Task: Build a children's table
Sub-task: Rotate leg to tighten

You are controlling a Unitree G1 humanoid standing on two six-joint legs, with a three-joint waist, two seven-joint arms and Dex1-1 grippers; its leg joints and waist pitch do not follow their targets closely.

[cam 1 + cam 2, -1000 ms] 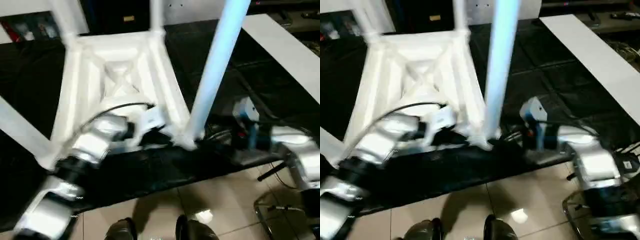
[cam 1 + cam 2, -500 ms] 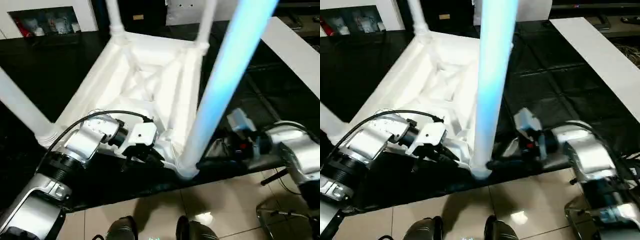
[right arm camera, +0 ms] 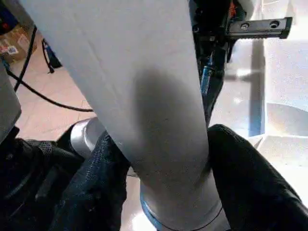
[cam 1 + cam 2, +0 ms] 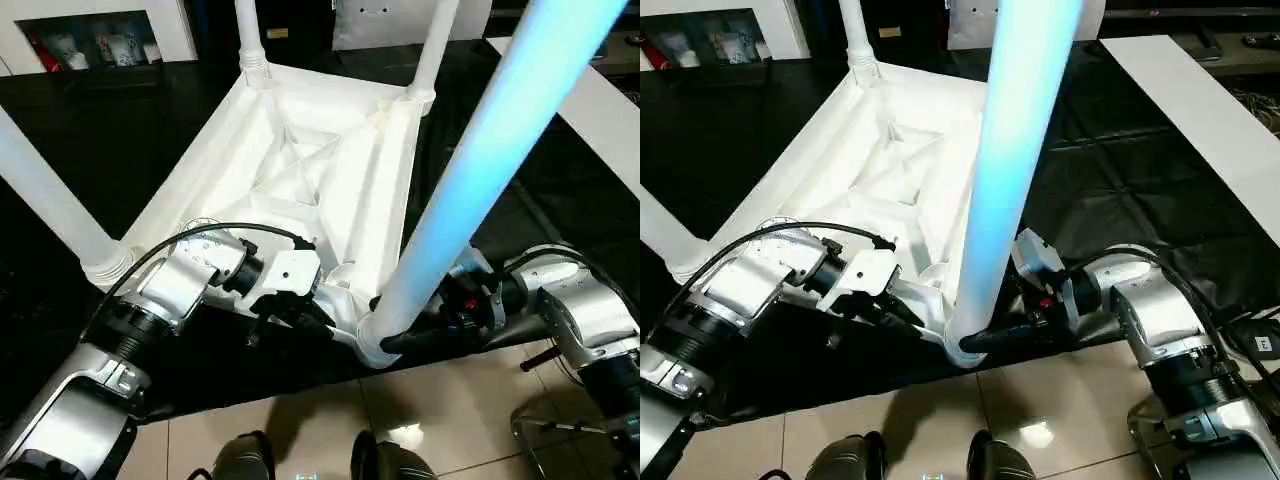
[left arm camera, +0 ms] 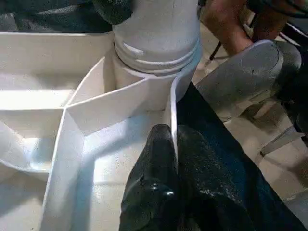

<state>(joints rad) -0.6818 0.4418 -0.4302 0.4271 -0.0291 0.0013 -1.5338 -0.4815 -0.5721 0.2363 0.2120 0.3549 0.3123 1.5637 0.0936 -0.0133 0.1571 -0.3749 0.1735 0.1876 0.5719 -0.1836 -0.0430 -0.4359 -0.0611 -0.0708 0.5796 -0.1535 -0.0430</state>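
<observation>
Place: indoor lab or demo room
Floor: beige glossy tiles (image 4: 450, 400), six o'clock
Table: black cover (image 4: 90, 160)
Shelf: white cabinet (image 4: 100, 35), eleven o'clock

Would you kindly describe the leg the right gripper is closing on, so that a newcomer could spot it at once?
Start from the white tabletop lying upside down on the black cover, four legs standing up from its corners. Go to the corner nearest the robot. That leg rises there, tinted bluish, the right gripper around its base; the other three stand untouched.
</observation>
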